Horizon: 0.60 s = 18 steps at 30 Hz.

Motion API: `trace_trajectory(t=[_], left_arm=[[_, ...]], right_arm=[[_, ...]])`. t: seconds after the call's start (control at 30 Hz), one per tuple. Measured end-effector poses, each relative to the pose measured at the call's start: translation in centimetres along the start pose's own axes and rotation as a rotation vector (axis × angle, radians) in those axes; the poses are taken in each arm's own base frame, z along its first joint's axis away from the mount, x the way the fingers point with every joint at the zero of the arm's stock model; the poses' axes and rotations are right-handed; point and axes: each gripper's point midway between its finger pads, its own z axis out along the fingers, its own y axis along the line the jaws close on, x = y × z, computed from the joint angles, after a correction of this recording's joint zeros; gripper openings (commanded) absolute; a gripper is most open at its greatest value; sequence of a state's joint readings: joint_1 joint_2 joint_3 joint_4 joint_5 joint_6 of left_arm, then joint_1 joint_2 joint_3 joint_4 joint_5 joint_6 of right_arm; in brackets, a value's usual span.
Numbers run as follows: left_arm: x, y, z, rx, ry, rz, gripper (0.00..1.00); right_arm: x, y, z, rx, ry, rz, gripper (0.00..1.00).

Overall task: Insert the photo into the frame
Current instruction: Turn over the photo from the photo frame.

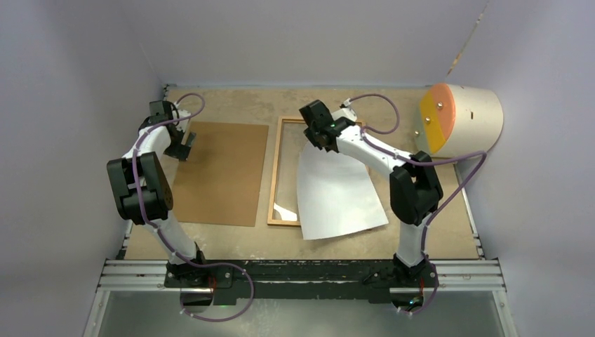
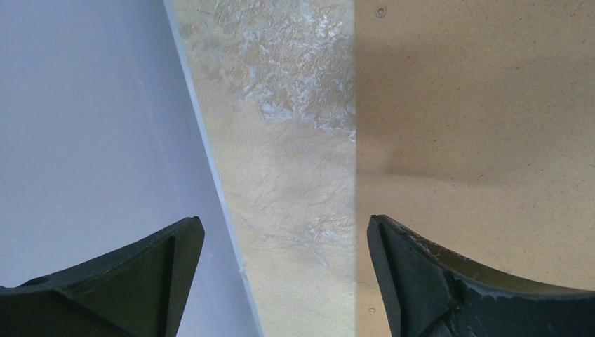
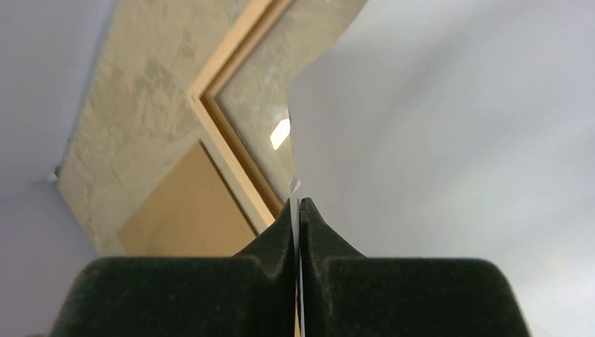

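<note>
White paper back faces up: the photo (image 1: 340, 196) lies skewed across the right half of the frame (image 1: 275, 175). Its near right corner spills past the frame's near and right rails onto the surface (image 1: 435, 225). The left part of the frame's opening is uncovered, and a bright glare patch there suggests a glass pane.

The right end effector (image 1: 314, 140) is clamped on the photo's far edge, close to the frame's far rail. The right wrist view shows both fingers pressed together with the sheet's edge between them. The left end effector (image 1: 184, 144) stands with its fingers wide apart and holds nothing. It hovers well left of the frame, over the far left corner of the backing board (image 1: 221, 172).

Step in hand (judged): square the photo to the frame and seat it.

1. Hold the pinch firm. The grip is at a single point, so the sheet is likely to swing or buckle.
2. Lift only enough to clear the rails.
3. Rotate the sheet until its long edges run parallel to the frame's side rails.
4. Draw it toward the frame's left rail until all corners fall inside the opening.
5. Lower the far edge inside the far rail, then release.

If a corner rides on a rail, do not press it down. Lift and realign.
</note>
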State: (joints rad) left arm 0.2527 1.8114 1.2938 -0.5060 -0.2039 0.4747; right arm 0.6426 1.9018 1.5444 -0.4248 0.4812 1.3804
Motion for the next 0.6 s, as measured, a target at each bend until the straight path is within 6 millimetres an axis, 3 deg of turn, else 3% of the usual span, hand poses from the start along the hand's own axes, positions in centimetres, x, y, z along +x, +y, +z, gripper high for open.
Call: trace_trajectory(t=[0.27, 0.6], left_arm=[[-0.1, 0.0, 0.0, -0.001, -0.003, 0.001, 0.92], [0.3, -0.2, 0.2, 0.001, 0.001, 0.016, 0.92]], right_arm=[[-3.7, 2.0, -0.5, -0.011, -0.159, 0.093, 0.00], [-4.2, 1.8, 0.6, 0.013, -0.213, 0.078, 0.00]])
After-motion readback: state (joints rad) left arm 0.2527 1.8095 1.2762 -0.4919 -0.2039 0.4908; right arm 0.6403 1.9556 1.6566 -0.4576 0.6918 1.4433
